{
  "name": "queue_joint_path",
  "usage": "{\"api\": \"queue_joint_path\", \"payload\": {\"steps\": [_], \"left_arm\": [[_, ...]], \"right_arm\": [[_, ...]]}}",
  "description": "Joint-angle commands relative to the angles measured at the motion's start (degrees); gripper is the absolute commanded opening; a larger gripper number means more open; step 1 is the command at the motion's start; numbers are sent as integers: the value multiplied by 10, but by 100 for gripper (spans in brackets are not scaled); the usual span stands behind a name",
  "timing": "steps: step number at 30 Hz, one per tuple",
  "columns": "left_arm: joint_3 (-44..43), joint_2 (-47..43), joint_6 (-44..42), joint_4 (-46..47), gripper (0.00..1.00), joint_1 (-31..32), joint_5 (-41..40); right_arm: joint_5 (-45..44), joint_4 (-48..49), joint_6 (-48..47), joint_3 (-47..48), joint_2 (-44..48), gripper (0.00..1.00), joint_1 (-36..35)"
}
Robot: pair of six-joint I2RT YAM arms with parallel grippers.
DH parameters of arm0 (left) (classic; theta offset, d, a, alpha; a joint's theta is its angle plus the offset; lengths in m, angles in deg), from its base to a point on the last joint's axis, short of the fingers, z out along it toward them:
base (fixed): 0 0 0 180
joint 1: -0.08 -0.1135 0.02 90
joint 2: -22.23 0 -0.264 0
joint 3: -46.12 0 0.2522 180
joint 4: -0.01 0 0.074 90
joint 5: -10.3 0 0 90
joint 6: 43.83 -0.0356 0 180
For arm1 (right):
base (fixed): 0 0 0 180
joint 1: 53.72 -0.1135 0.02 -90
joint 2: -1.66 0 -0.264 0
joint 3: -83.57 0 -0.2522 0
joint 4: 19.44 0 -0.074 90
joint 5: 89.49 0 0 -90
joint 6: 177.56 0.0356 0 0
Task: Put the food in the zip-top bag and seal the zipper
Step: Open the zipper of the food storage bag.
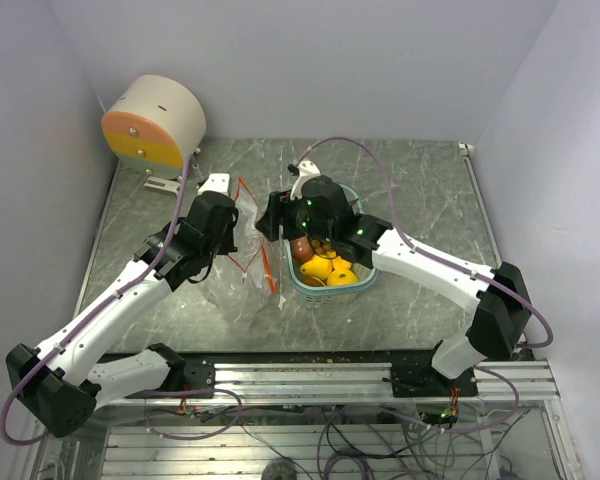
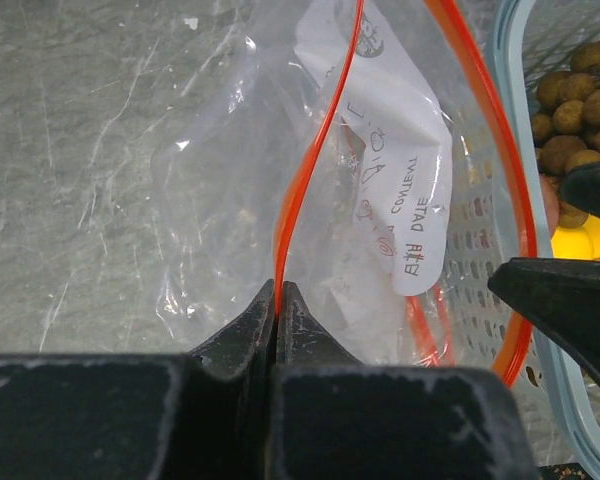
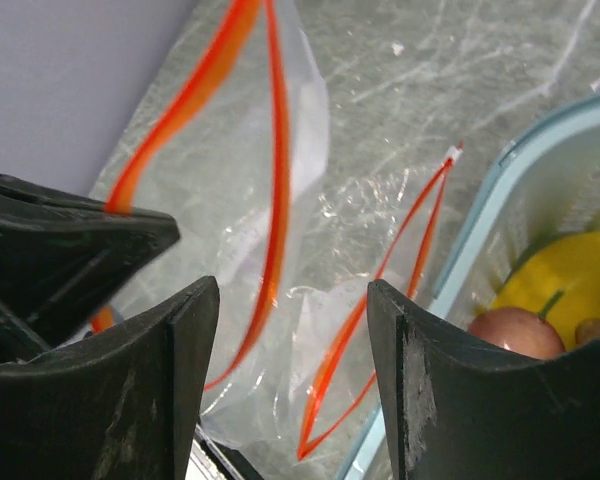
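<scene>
Pinching the orange zipper (image 2: pixel 300 175) of the zip-top bag (image 2: pixel 210 200) in the left claw (image 2: pixel 277 298); holding the right claw (image 3: pixel 292 300) spread above it, food (image 3: pixel 570 280) just to its right.

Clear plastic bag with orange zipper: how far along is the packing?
Done: the left gripper is shut on the orange zipper rim of the clear plastic bag, holding the mouth open. In hand: the right gripper hangs open, empty, beside the light-blue plastic basket. Left: yellow fruits, red fruit and brown grape bunch sit in the basket; zipper unsealed.
</scene>
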Motion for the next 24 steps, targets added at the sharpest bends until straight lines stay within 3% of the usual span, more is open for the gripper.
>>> {"api": "queue_joint_path", "payload": {"steps": [1,6,16,18,24], "left_arm": [[-2,-2,1,25,7,12,4],[-3,-14,2,27,7,16,0],[-25,-62,-9,20,7,21,4],[-37,-76,-18,16,7,20,6],[-138,-97,-34,-130,7,21,-162]], "right_arm": [[43,25,-18,46,-21,61,1],[58,20,-11,76,-58,61,-1],[6,-64,-16,139,-135,58,-8],[-50,-100,-23,152,-143,54,-14],[-238,-181,-15,127,-138,47,-16]]}}
